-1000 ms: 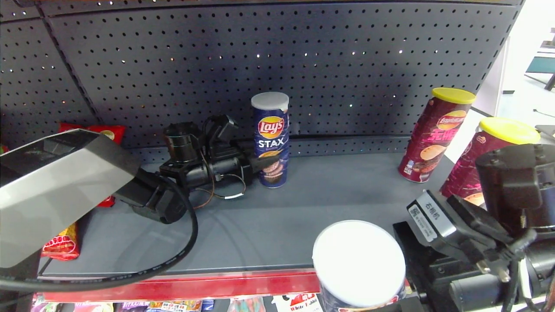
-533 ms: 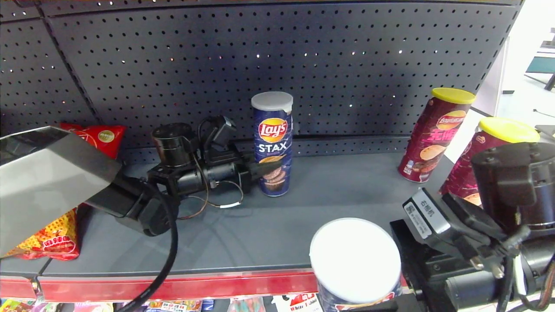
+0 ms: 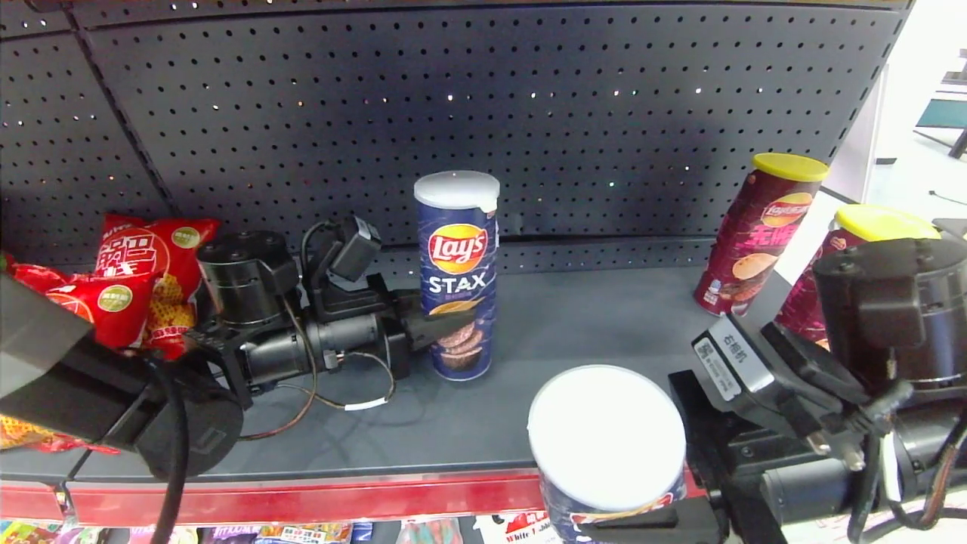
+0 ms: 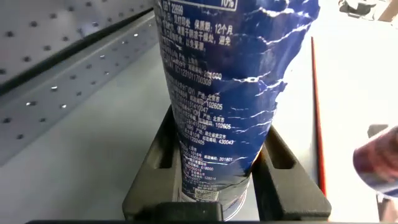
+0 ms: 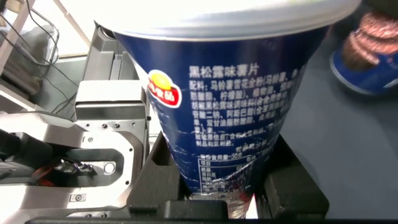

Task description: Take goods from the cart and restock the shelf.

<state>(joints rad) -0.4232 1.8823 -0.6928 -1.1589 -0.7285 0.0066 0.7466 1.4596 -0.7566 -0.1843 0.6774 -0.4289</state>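
Note:
A tall blue chip can [image 3: 455, 272] with a white lid stands upright at the middle of the grey shelf [image 3: 574, 332]. My left gripper [image 3: 447, 329] is shut on its lower part from the left. In the left wrist view the blue chip can [image 4: 217, 112] sits between the two fingers of the left gripper [image 4: 217, 171]. A second blue can [image 3: 608, 446] with a white lid is upright at the shelf's front edge, with my right gripper [image 3: 642, 521] shut on its base. The right wrist view shows the second blue can [image 5: 230, 118] clamped in the right gripper [image 5: 217, 186].
Two maroon cans with yellow lids [image 3: 755, 234] [image 3: 857, 264] stand at the shelf's right end. Red snack bags [image 3: 143, 279] lean at the left. A pegboard wall [image 3: 483, 113] closes the back, and a red strip [image 3: 302, 499] runs along the shelf's front edge.
My left gripper has drawn the blue can forward and slightly left, uncovering the snack bags. The right gripper's can has shifted a little left and up.

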